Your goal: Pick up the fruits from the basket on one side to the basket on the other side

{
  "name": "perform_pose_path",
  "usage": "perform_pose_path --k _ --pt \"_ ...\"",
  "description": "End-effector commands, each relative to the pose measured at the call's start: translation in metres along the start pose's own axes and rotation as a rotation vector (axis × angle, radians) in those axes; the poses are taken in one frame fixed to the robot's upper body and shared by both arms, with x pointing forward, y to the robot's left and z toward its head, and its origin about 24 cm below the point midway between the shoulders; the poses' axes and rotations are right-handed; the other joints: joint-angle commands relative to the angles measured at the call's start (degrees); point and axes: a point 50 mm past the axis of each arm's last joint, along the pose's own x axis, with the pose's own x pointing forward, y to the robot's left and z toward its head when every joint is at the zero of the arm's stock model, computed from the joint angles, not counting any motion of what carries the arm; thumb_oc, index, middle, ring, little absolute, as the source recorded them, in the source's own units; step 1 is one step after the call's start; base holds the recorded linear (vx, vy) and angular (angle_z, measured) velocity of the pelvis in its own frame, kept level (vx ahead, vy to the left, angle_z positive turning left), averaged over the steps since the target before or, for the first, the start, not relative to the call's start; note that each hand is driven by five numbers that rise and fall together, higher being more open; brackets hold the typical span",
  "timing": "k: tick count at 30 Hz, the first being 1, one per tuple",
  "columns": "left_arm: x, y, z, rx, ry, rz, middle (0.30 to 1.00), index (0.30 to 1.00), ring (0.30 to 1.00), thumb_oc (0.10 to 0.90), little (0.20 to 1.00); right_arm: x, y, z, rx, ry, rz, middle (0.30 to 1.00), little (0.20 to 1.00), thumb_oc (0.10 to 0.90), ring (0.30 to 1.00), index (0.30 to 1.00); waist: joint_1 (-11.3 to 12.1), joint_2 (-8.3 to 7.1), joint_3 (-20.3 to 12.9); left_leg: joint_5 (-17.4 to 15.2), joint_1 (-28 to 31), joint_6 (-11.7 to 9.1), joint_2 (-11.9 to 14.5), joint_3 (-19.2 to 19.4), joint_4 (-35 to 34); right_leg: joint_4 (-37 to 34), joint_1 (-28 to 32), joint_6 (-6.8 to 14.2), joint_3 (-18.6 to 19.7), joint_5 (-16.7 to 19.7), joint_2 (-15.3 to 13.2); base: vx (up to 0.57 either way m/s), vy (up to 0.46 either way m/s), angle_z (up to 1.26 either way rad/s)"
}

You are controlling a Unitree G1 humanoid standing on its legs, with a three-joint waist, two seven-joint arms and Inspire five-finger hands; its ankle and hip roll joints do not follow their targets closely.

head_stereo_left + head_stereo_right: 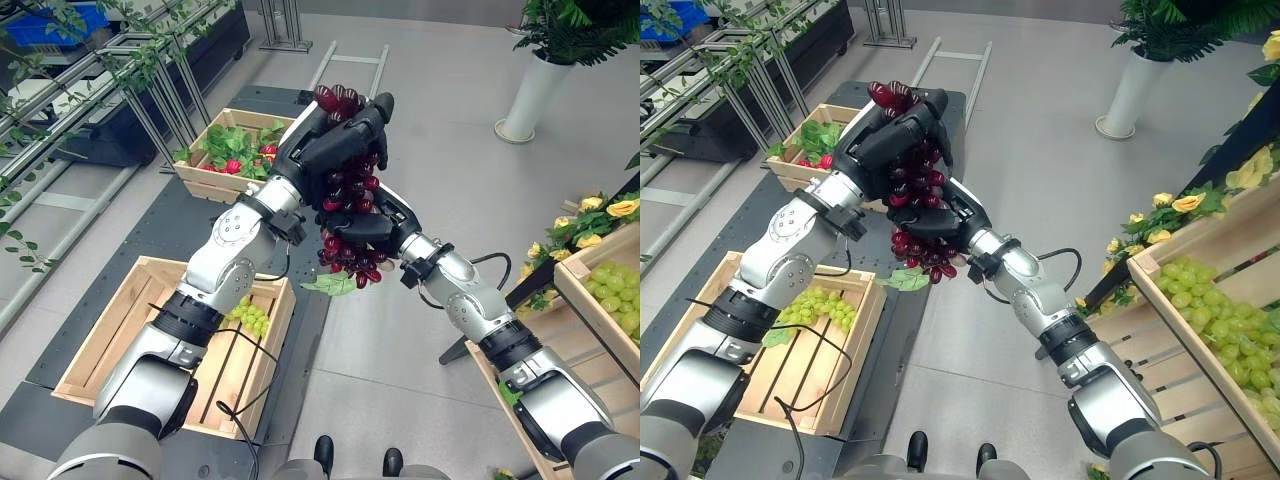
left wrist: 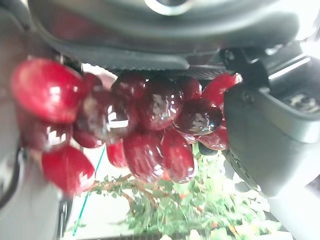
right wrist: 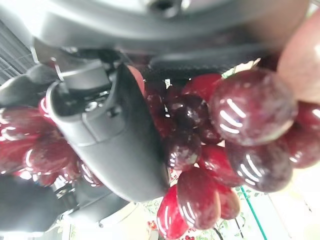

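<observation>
Floor: grey, carrying all items. Right-side crate: slatted wood on a stand at the floor's right edge, holding green grapes, with yellow flowers beside it. Near left crate: slatted wood on a dark raised platform along the floor's left side, holding one small bunch of green grapes against its right wall. Far left crate: farther along the same platform, filled with leaves and some red fruit. White planter: upright near the floor's far right corner. Red grape bunch: held in the air above bare floor between the near left crate and the right-side crate, long axis roughly vertical, a green leaf hanging at its lower end. Left hand: fingers curled round the upper part of the bunch. Right hand: fingers clenched on the lower part from beneath, just below the left hand. Both hands hold the fruit together; judged from this, the coming move turns on which hand lets go, the near left crate lying lower left of the bunch.
</observation>
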Motion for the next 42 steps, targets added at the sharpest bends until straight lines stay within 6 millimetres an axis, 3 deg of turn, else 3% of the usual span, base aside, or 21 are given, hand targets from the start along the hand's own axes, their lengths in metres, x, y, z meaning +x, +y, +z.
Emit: perform_pose_path --k 1,2,3,4,14,20,24,31,38,42 --pt "0.018 0.020 0.025 -0.014 -0.158 0.115 0.300 0.300 0.300 0.400 0.300 0.018 0.017 0.044 0.072 -0.314 0.101 0.300 0.300 0.400 0.300 0.300 0.0 -0.27 -12.7 -5.3 -1.3 -1.3 -1.8 -1.5 0.0 0.1 -1.9 -2.2 -0.1 -0.7 1.5 0.00 0.000 0.00" --pt "0.018 0.022 0.023 -0.014 -0.149 0.127 0.524 0.524 0.524 0.549 0.524 0.018 0.016 0.044 0.073 -0.314 0.098 0.300 0.300 0.400 0.300 0.300 0.0 -0.25 -12.7 -5.3 -1.3 -1.4 -1.8 -1.5 0.0 0.1 -1.9 -2.2 -0.1 -0.8 1.5 0.00 0.000 0.00" --pt "0.018 0.022 0.023 -0.013 -0.147 0.129 0.620 0.620 0.620 0.613 0.620 0.018 0.016 0.044 0.074 -0.314 0.097 0.300 0.300 0.400 0.300 0.300 0.0 -0.25 -12.7 -5.3 -1.3 -1.4 -1.8 -1.5 0.0 0.1 -1.9 -2.2 -0.1 -0.8 1.5 0.00 0.000 0.00" --pt "0.018 0.024 0.022 -0.014 -0.140 0.135 0.900 0.900 0.900 0.800 0.900 0.018 0.016 0.044 0.075 -0.314 0.095 0.300 0.300 0.400 0.300 0.300 0.1 -0.26 -12.7 -5.3 -1.4 -1.4 -1.8 -1.5 0.0 0.1 -1.9 -2.2 -0.1 -0.8 1.4 0.00 0.000 0.00" --pt "0.008 0.039 0.006 0.013 -0.055 0.181 0.900 0.900 0.900 0.800 0.900 0.012 0.007 0.043 0.078 -0.320 0.060 0.300 0.300 0.400 0.300 0.300 0.2 -0.16 -12.6 -5.2 -1.6 -1.4 -1.7 -1.7 0.0 0.1 -2.2 -2.0 -0.3 -0.6 1.3 0.00 0.000 0.00" --pt "-0.011 0.059 -0.005 0.002 -0.020 0.207 0.900 0.900 0.900 0.800 0.900 -0.003 -0.009 0.033 0.086 -0.310 -0.005 0.300 0.300 0.400 0.300 0.300 0.2 -0.06 -12.4 -5.1 -1.6 -1.5 -1.7 -1.5 0.0 0.1 -2.2 -1.9 -0.4 -0.5 1.2 0.00 0.000 0.00" --pt "-0.024 0.058 -0.019 -0.012 0.050 0.098 0.900 0.900 0.900 0.800 0.900 -0.017 -0.023 0.026 0.103 -0.306 -0.073 0.300 0.300 0.400 0.300 0.300 0.2 0.08 -12.2 -5.2 -1.6 -1.4 -1.7 -1.4 0.0 0.1 -2.2 -1.9 -0.4 -0.4 1.2 0.00 0.000 0.00" --pt "-0.035 0.059 -0.025 -0.127 0.042 0.005 0.900 0.900 0.900 0.800 0.900 -0.030 -0.038 0.020 0.120 -0.301 -0.132 0.300 0.300 0.400 0.300 0.300 0.2 0.27 -12.0 -5.6 -1.0 -1.4 -1.7 -1.1 0.0 0.1 -1.8 -1.9 -0.4 -0.5 1.1 0.00 0.000 0.00" --pt "-0.063 0.068 -0.054 -0.193 0.065 0.102 0.900 0.900 0.900 0.800 0.900 -0.047 -0.049 0.001 0.159 -0.270 -0.209 0.300 0.300 0.400 0.300 0.300 0.0 0.10 -11.9 -5.7 -0.7 -1.4 -1.6 -0.8 0.0 0.1 -1.6 -1.8 0.0 -0.4 1.2 0.00 0.000 0.00" --pt "-0.094 0.084 -0.066 -0.249 0.024 0.242 0.900 0.900 0.900 0.800 0.900 -0.072 -0.056 -0.023 0.205 -0.217 -0.257 0.300 0.300 0.400 0.300 0.300 0.0 0.09 -11.9 -5.8 -0.6 -1.2 -1.6 -0.4 0.0 0.1 -1.6 -1.7 -0.1 -0.3 1.1 0.00 0.000 0.00"
